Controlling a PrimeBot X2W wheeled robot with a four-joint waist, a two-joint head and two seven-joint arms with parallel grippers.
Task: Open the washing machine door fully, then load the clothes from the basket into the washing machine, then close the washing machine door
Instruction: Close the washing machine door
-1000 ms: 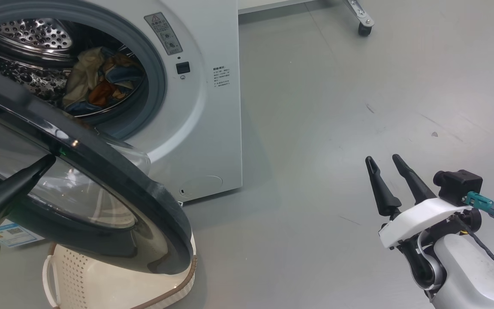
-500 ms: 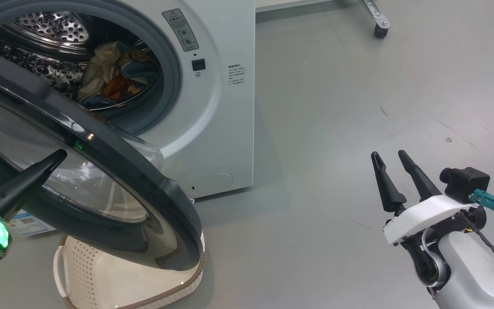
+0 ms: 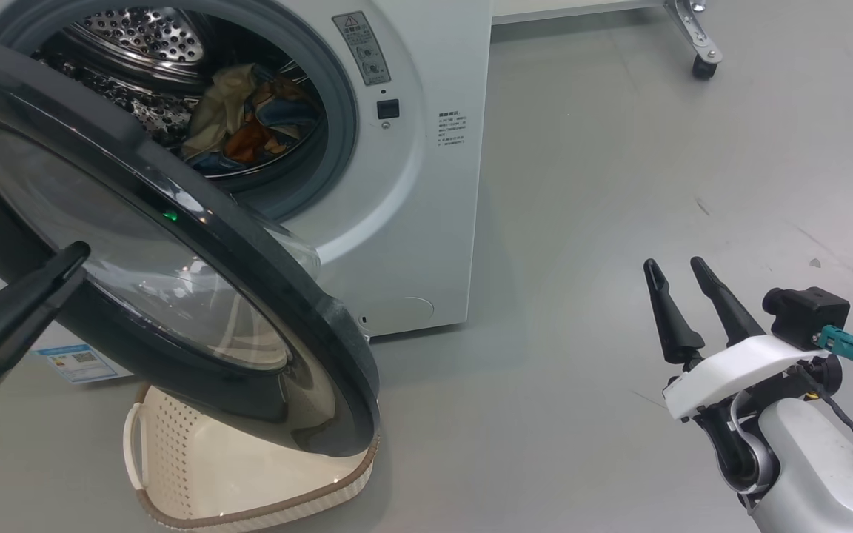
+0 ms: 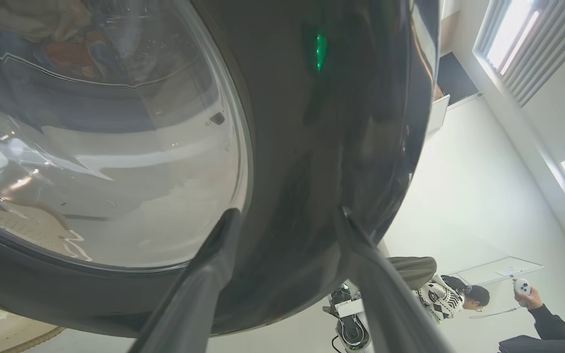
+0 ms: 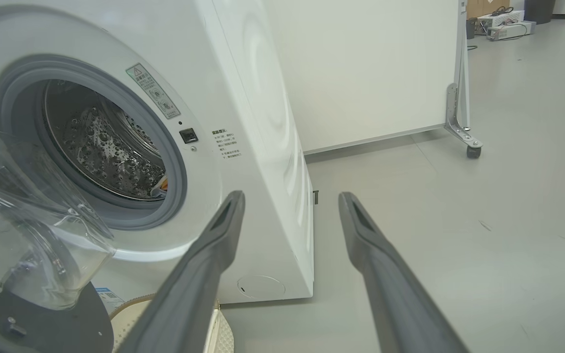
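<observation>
Left claw (image 4: 287,214) angled upward, splayed — seemingly touching the washing machine door (image 4: 312,147).

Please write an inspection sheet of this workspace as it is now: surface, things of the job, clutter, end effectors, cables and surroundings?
Surface: grey floor, faint scuff marks.
Job's things: white front-loading washing machine; its round black-rimmed glass door partly open; blue-and-orange printed clothes inside the steel drum; cream perforated plastic basket below the door, no clothes in its visible part.
Clutter: nothing seen.
End effectors: left end effector open, fingers at the door's black rim; right end effector open, over the floor, holding nothing.
Cables: black cable with teal connector at the right wrist.
Surroundings: white panel on a castor leg; a person holding a white controller.
</observation>
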